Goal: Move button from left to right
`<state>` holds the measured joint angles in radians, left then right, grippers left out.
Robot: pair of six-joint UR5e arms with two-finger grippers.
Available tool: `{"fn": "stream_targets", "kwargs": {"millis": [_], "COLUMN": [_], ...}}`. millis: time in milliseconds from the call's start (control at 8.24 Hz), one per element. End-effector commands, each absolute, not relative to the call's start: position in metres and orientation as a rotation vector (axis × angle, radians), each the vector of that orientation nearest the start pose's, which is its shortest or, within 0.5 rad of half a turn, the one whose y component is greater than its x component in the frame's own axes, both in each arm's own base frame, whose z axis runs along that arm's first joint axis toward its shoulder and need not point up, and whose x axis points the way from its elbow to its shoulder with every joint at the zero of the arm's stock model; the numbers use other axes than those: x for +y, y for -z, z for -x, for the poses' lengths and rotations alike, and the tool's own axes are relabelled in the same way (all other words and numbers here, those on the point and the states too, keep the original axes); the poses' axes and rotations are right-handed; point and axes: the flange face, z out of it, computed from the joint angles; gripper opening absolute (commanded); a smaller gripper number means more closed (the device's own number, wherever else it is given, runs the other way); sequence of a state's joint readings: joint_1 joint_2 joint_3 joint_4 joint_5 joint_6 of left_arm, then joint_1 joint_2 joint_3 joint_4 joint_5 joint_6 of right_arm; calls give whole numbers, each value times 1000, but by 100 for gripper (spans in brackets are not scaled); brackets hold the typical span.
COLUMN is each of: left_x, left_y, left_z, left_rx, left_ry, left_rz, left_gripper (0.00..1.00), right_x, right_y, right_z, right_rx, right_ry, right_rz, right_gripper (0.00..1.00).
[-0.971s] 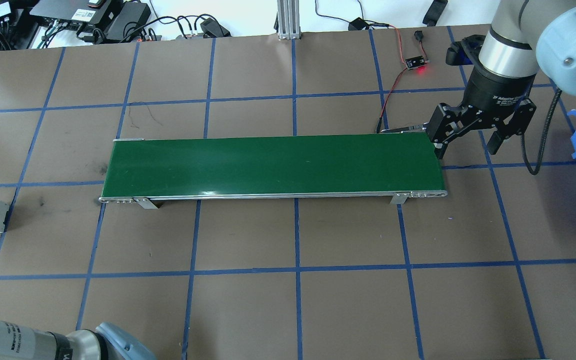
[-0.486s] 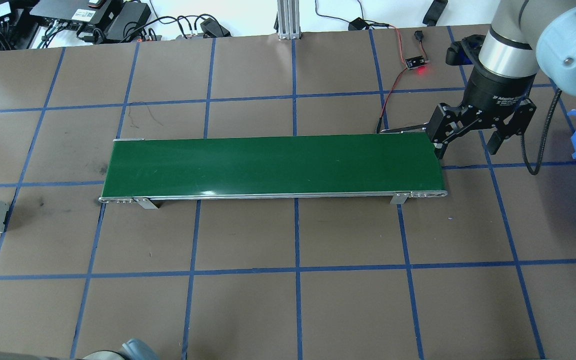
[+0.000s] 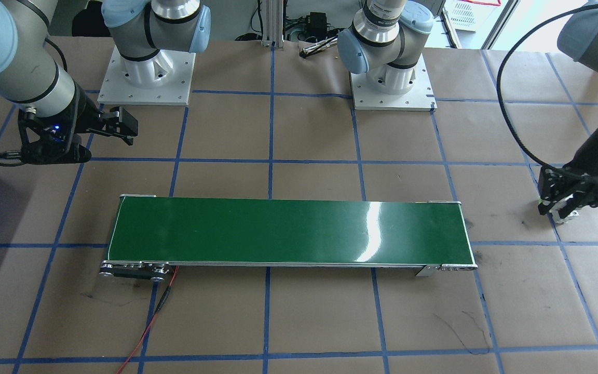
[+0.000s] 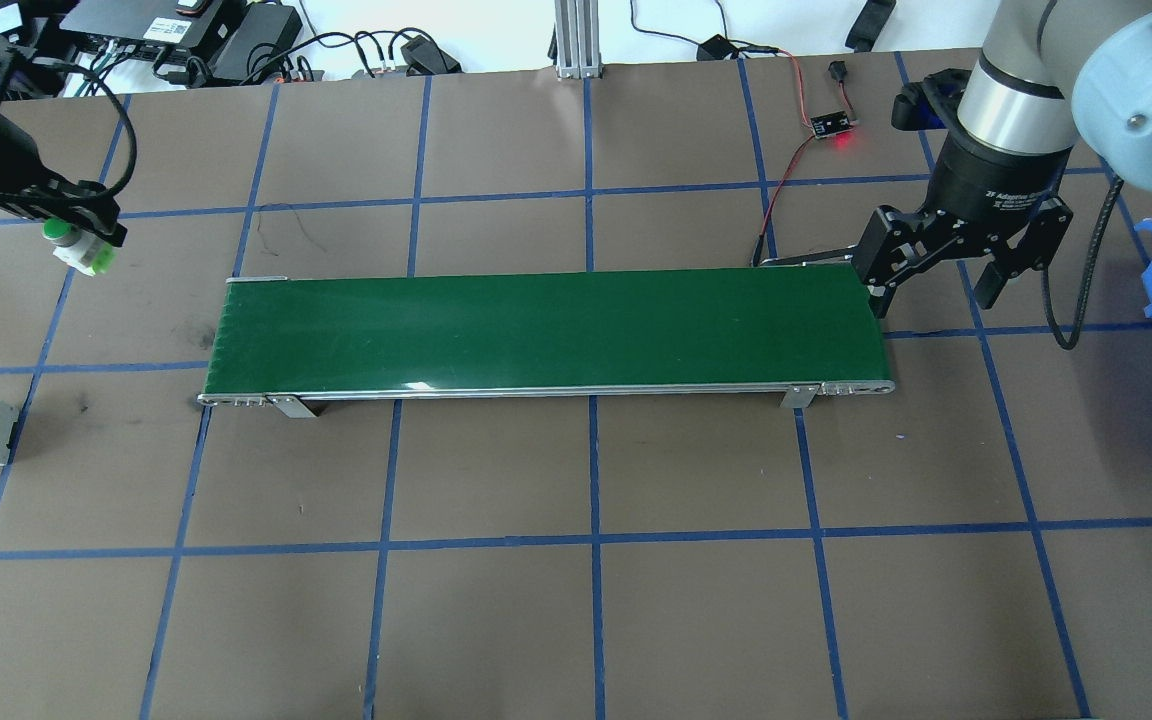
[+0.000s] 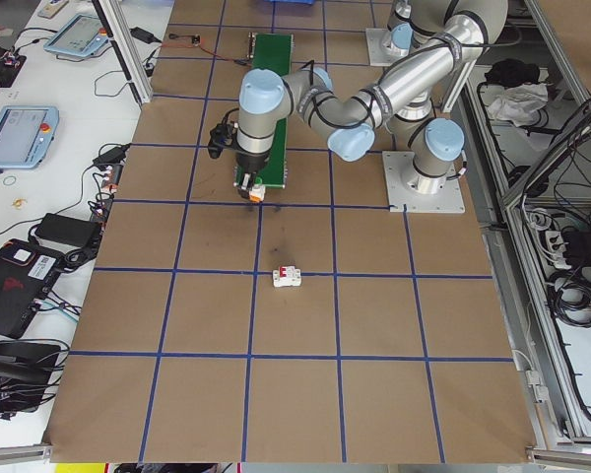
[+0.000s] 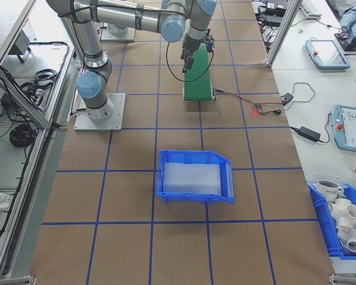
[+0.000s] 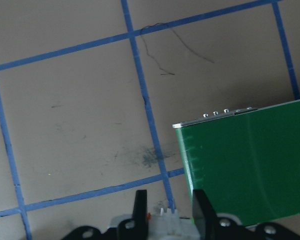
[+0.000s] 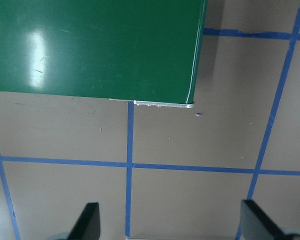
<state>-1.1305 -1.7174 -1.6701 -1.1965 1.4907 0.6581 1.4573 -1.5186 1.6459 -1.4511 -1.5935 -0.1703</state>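
Green-capped button (image 4: 76, 247) is pinched in my left hand (image 4: 84, 238), aloft beyond the belt's (image 4: 546, 332) left end, so I judge pickup done, transfer pending; my right hand (image 4: 936, 275) waits wide, empty.

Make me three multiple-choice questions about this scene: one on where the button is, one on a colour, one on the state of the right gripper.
1. Where is the button?
A. on the conveyor belt
B. in the left gripper
C. in the blue bin

2. What colour is the conveyor belt?
A. green
B. red
C. white

3. How is the right gripper?
A. shut on the button
B. shut on a cable
C. open, empty

Answers: 1 B, the fingers clamp it beyond the belt's left end; 2 A, the belt's surface is dark green; 3 C, its fingers stand spread with nothing between.
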Motion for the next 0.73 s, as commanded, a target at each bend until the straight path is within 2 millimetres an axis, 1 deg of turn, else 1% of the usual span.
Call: {"fn": "stream_targets", "kwargs": {"millis": [0, 243, 364, 486, 607], "left_x": [-570, -582, -587, -591, -592], "left_y": [-347, -306, -289, -276, -269], "left_z": [-52, -49, -51, -52, -54], "left_rx": [3201, 3299, 3307, 3306, 3305], "left_ry": [100, 24, -24, -48, -64], "left_rz": [-173, -66, 18, 45, 41], "left_gripper": [0, 0, 0, 0, 0], "right_x": [-495, -495, -495, -495, -495], "right_y": [-416, -416, -416, -416, -416], "right_z": [-75, -75, -75, -75, -75], "right_rx": [3104, 3105, 3104, 3104, 3105], "right_ry": [-387, -387, -387, -387, -387], "right_rz": [93, 93, 93, 93, 93], "right_gripper": [100, 100, 100, 100, 100]}}
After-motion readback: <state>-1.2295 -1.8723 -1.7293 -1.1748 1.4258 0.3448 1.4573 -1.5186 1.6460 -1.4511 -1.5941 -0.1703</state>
